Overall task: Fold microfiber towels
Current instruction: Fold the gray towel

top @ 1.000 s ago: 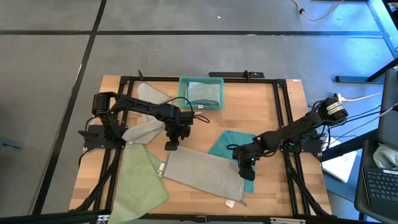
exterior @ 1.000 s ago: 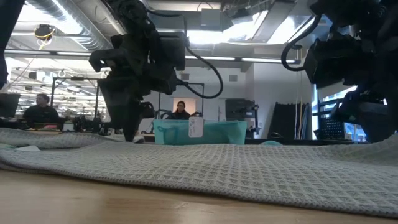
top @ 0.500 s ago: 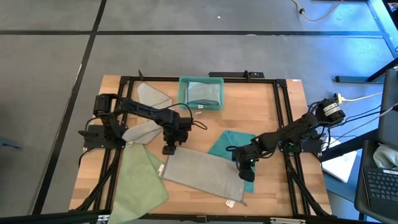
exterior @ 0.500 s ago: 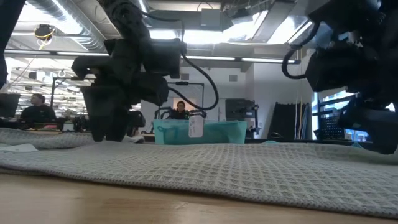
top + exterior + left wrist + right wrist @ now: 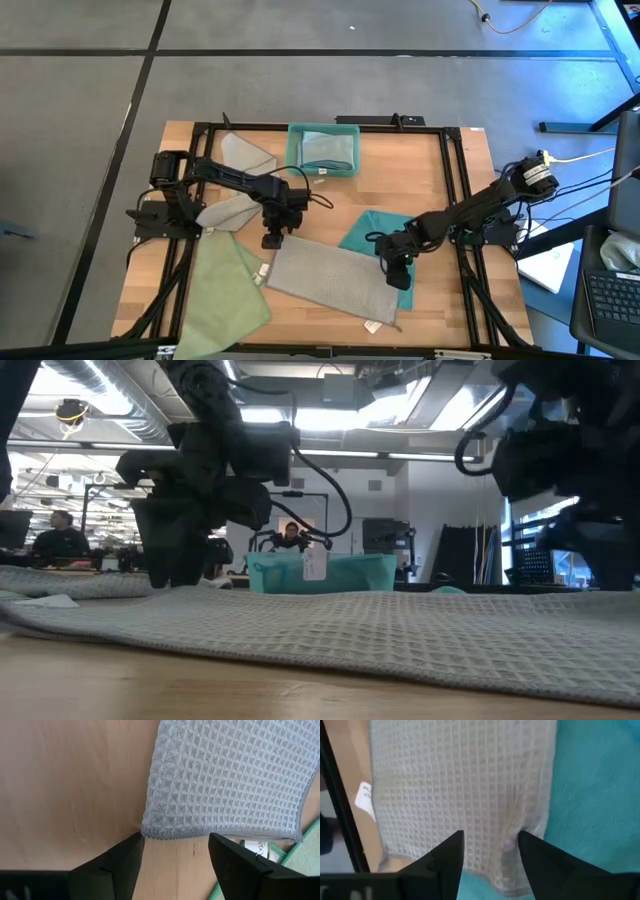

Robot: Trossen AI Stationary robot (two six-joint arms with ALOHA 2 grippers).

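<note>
Landmark: the folded light grey waffle-weave microfiber towel, lying flat on the wooden table. A pale green microfiber towel lies just left of it. The left gripper sits at the grey towel's upper left corner, fingers spread wide, holding nothing. The right gripper sits at its right edge, fingers parted over the fabric, where a teal microfiber towel lies beneath.
</note>
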